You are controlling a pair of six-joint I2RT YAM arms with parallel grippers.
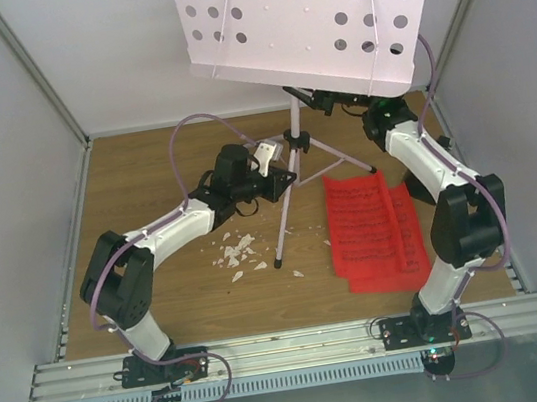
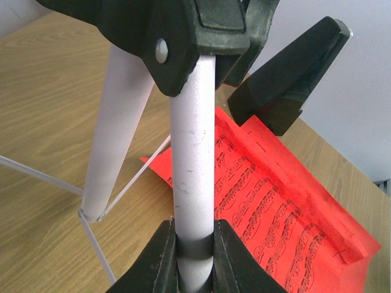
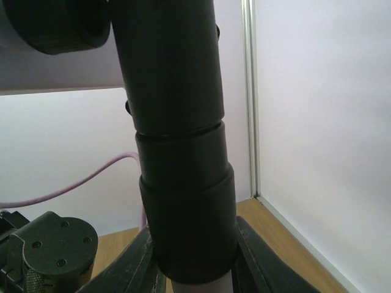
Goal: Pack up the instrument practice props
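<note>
Top view: the white music stand stands far centre, with the red sheets flat on the table to its right. My left gripper holds it low, my right gripper high beneath its top.

Left wrist: jaws pinched on a white tube.

Right wrist: jaws hug the black collar.

I judge both holds should move together, or the stand tips.

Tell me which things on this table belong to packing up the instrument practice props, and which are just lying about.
Part of the job:
- white music stand
- red sheets of music, flat on the table to the right of the stand

Just lying about:
- white crumbs, scattered on the wood left of the stand's near leg
</note>
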